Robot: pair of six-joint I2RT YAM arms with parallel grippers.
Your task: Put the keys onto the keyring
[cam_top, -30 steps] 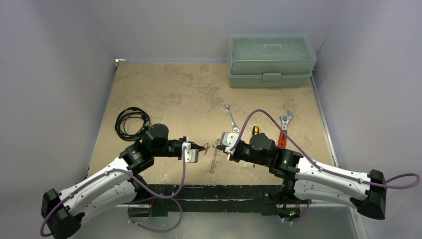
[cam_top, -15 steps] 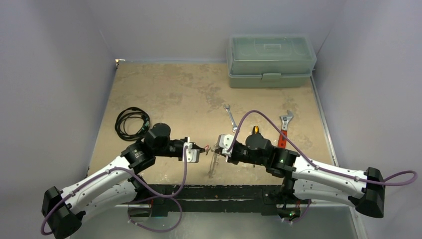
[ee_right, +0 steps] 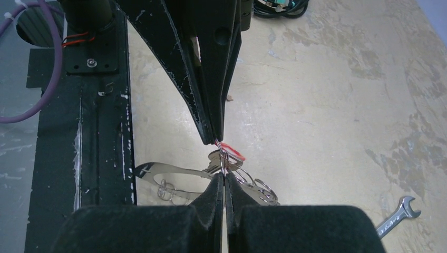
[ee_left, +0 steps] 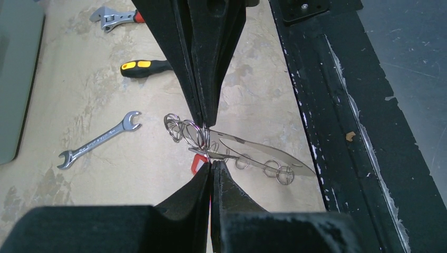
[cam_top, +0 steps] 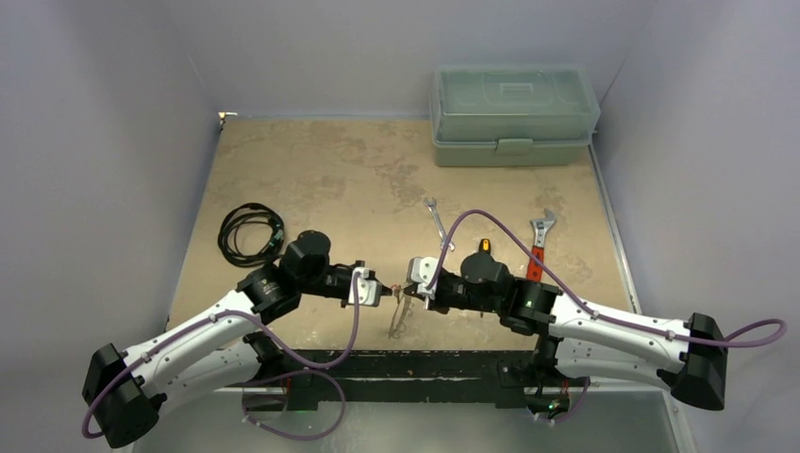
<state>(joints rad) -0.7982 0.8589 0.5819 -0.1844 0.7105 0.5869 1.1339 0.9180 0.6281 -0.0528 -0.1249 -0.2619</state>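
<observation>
My left gripper (cam_top: 381,290) and right gripper (cam_top: 409,283) meet tip to tip above the table's front middle. The left wrist view shows my left gripper (ee_left: 211,164) shut on a small silvery key (ee_left: 209,154) with a red tag (ee_left: 195,164). The right wrist view shows my right gripper (ee_right: 224,177) shut on the keyring (ee_right: 168,169), a thin shiny oval loop hanging off the table. The loop (ee_left: 269,153) carries several small split rings (ee_left: 180,129). The key (ee_right: 215,156) and red tag (ee_right: 233,151) lie against the loop between the two sets of fingertips. The loop (cam_top: 400,317) hangs below both grippers.
A green toolbox (cam_top: 514,115) stands at the back right. A coiled black cable (cam_top: 249,232) lies at the left. A silver spanner (cam_top: 437,219), a yellow-handled screwdriver (cam_top: 484,246) and a red-handled adjustable wrench (cam_top: 539,242) lie right of centre. A black rail (cam_top: 415,364) runs along the front edge.
The right gripper has moved left with the keyring and the left gripper slightly right, closing the gap. The tagged key now touches the loop.
</observation>
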